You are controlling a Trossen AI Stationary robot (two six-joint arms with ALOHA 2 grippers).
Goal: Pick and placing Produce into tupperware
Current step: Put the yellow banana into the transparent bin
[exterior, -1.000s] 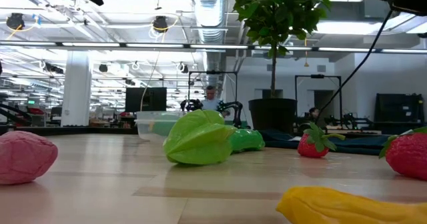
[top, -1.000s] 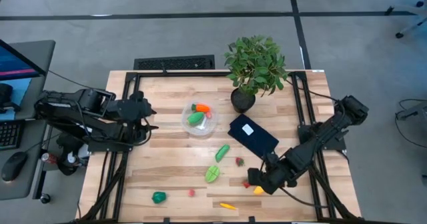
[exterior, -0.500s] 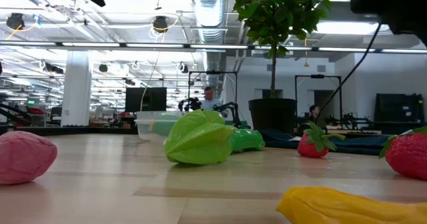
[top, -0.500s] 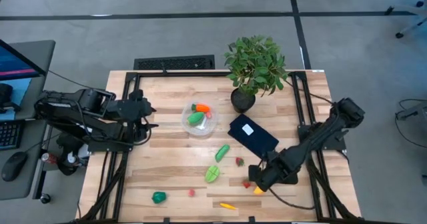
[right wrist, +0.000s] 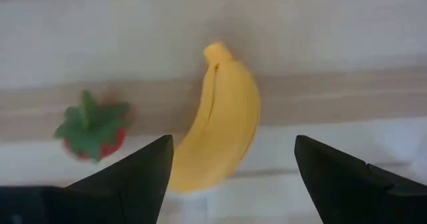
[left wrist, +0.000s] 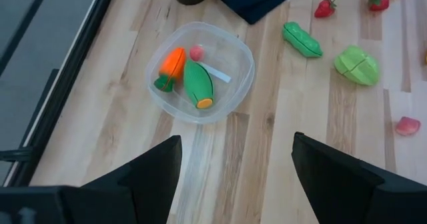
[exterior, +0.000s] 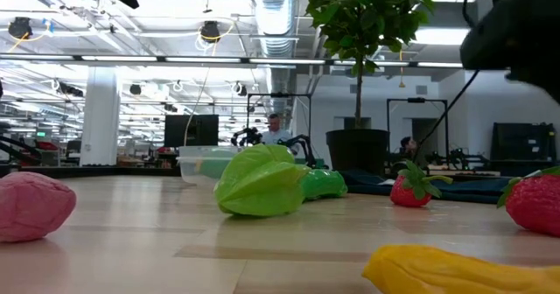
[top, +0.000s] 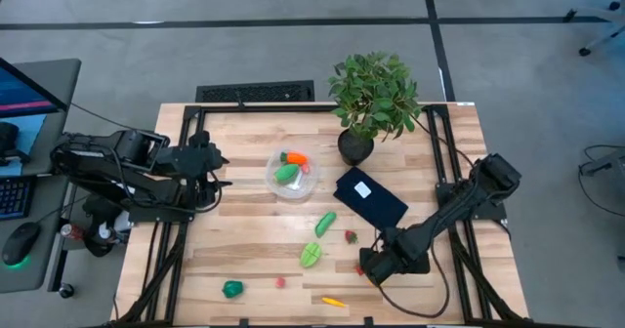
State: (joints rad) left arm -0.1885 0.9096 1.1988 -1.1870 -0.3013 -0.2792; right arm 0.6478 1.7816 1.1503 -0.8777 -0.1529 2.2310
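1. Tupperware (top: 291, 174) sits left of centre in the high view, on the wooden table (top: 254, 260); inside it you see an orange carrot (top: 294, 158), a green vegetable (top: 285, 173) and a small pink piece.
2. Your left gripper (top: 221, 172) waits at the left edge of the table, level with the tupperware and apart from it; its fingers (left wrist: 150, 174) stand spread wide, holding nothing.
3. Your right gripper (top: 369, 266) is low in the right half of the high view, above the banana (right wrist: 220, 127). Its wrist view shows the fingers (right wrist: 137, 167) parted on either side of the banana, not touching it.
4. A strawberry (right wrist: 92, 127) lies just beside the banana in that wrist view; a second strawberry (top: 350, 236) lies near the lower corner of the dark blue flat rectangle (top: 370, 198).
5. Loose produce in the lower middle of the high view: a cucumber (top: 325, 223), a light green star fruit (top: 311, 256), a dark green pepper (top: 231, 289), a pink piece (top: 279, 282) and a small yellow-orange piece (top: 333, 302), all well apart from the tupperware.
6. The potted plant (top: 371, 99) stands at the upper right of the table, just beside the blue rectangle.
7. Low view: star fruit in the centre, two strawberries at right, a person visible far back in the room.
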